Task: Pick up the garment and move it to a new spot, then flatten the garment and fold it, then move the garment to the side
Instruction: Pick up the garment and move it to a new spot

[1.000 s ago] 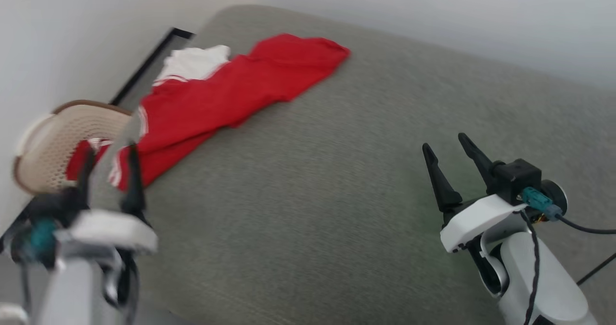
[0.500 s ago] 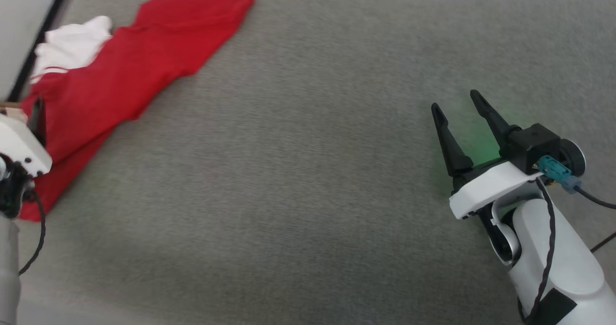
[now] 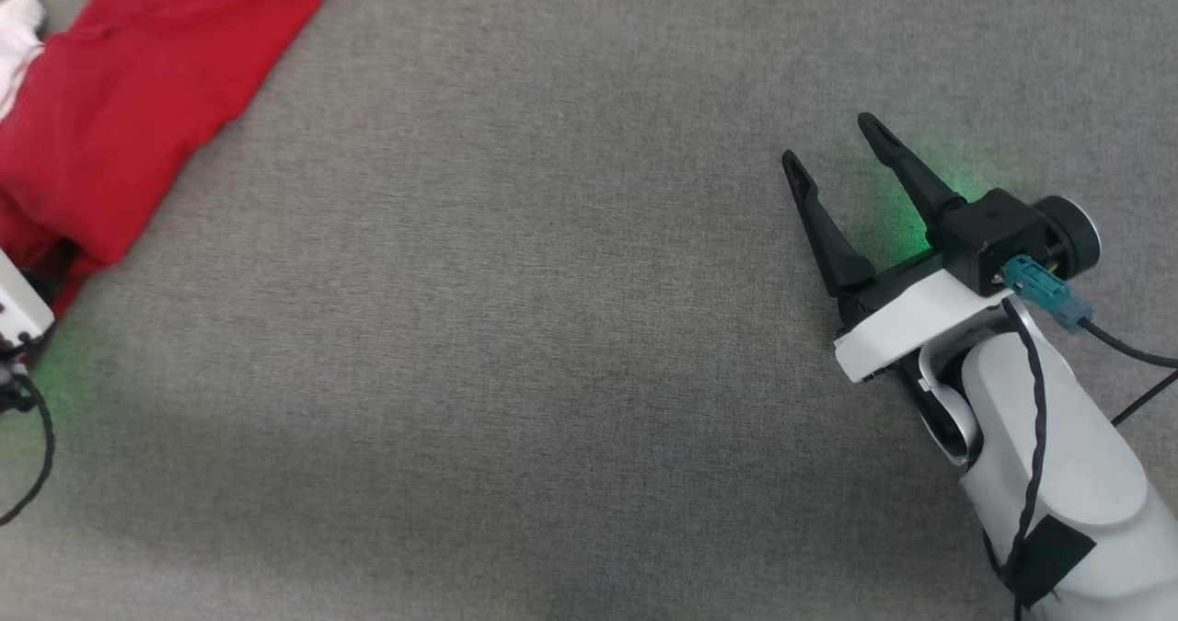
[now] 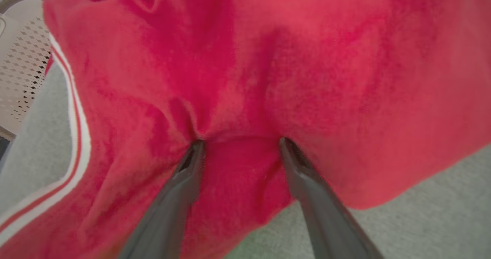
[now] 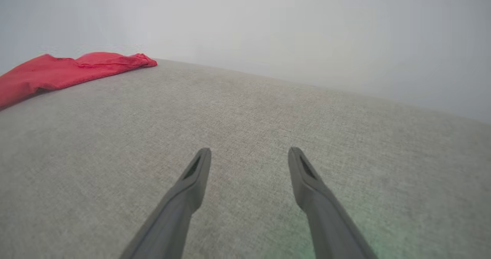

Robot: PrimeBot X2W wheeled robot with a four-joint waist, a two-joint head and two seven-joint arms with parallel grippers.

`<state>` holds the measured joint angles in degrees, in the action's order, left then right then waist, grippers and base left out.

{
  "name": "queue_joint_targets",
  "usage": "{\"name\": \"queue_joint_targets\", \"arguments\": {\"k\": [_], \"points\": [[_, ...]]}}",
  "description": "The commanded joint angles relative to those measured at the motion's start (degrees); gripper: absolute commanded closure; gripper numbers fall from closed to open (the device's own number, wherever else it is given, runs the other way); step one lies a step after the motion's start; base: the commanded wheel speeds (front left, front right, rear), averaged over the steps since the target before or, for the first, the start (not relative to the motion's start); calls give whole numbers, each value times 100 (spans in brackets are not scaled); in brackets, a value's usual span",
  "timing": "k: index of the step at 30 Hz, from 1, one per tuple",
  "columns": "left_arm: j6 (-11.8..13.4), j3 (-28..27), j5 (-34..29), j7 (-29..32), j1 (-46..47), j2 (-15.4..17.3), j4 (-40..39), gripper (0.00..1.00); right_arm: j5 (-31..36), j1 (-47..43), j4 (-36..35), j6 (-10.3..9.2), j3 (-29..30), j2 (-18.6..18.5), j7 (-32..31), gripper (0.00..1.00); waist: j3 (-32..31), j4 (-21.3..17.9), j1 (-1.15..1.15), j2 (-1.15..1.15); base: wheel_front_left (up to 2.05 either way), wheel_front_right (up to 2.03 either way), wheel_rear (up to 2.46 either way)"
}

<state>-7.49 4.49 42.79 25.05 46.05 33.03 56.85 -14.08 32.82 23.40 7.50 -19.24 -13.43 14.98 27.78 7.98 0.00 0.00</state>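
The garment (image 3: 120, 97) is a red cloth with a white patch, lying crumpled at the upper left of the grey padded surface. In the left wrist view the garment (image 4: 268, 71) is close up, its red-and-white striped trim running down the left. My left gripper (image 4: 239, 142) is open, both fingertips pressed into the red cloth with a fold between them. My right gripper (image 3: 824, 143) is open above bare grey fabric at the right, far from the garment (image 5: 65, 71). In the right wrist view my right gripper (image 5: 249, 151) holds nothing.
The grey padded surface (image 3: 515, 327) stretches wide between the two arms. A beige perforated basket (image 4: 19, 59) stands at the surface's left edge beside the garment. A pale wall rises behind the far edge in the right wrist view. A black cable trails from my right wrist.
The head camera has tilted down and turned right, so the garment slid to the upper left corner and the basket left the picture. My left gripper has gone out at the left edge.
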Motion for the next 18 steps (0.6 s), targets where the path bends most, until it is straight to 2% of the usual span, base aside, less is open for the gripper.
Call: {"name": "queue_joint_targets", "arguments": {"k": [1, 3, 4, 5, 7, 13, 18], "points": [[3, 119, 59, -61, -54, -213, 190, 0, 28, 85, -36, -2, -57, -27, 10, 0, 103, -67, 0, 0, 0, 0, 0], [3, 235, 131, -106, -86, -354, 312, 0, 17, 81, -70, -2, -92, -48, 3, 0, 103, -79, 0, 0, 0, 0, 0], [2, 332, 159, -99, -115, -423, 333, 13, 13, 74, -96, -2, -113, -55, 0, 0, 91, -81, 0, 0, 0, 0, 0], [-11, 412, 195, -135, -146, -459, 332, 54, 12, 58, -126, -2, -133, -59, -1, 0, 67, -78, 0, 0, 0, 0, 0], [-13, 500, 221, -349, -185, -415, 294, 100, 0, 9, -169, -2, -165, -62, -6, 0, -19, -68, 0, 0, 0, 0, 0], [7, 692, -14, -1777, -6, 188, 270, 100, -107, -132, -208, -2, -128, 36, 10, 0, -501, -53, 0, 0, 0, 0, 0], [7, 975, -263, -2788, 231, 378, 108, 100, -236, -341, -128, -2, 64, 176, 22, 0, -918, -81, 0, 0, 0, 0, 0]]}}
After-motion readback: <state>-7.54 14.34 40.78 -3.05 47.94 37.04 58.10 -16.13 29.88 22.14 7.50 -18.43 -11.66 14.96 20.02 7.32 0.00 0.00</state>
